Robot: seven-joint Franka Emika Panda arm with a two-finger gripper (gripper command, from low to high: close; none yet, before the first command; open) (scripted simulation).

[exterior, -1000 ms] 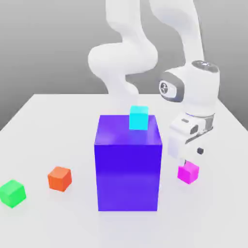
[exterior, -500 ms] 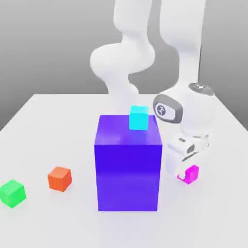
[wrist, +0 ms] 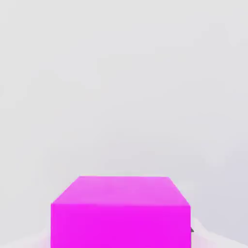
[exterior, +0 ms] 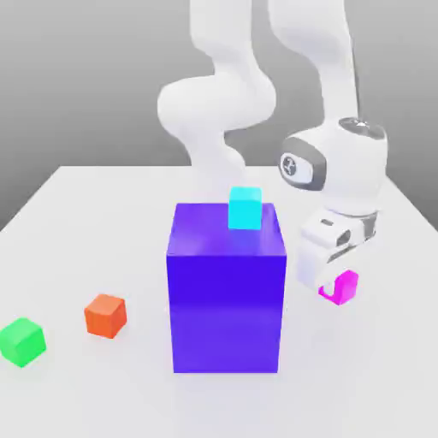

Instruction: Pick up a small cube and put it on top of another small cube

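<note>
Up goes the pink cube [exterior: 341, 287] with the gripper [exterior: 328, 287]; both are higher than in the earlier picture. Its fingers are closed on the pink cube, one on each side. They are near the big purple block [exterior: 226, 299], over on the exterior view's right. A small blue-green cube [exterior: 245, 208] sits on top of the block. On the white table [exterior: 111, 231], the orange cube [exterior: 106, 316] and the green cube [exterior: 22, 341] have not moved.

On the surface [exterior: 111, 393], a green cube [exterior: 22, 341] sits at the exterior view's left, near an orange cube [exterior: 106, 316]. A big blue block [exterior: 226, 299] stands in the middle, with a cyan cube [exterior: 245, 209] on top. To the exterior view's right, the jaws [exterior: 329, 287] grip a magenta cube [exterior: 343, 287].
</note>
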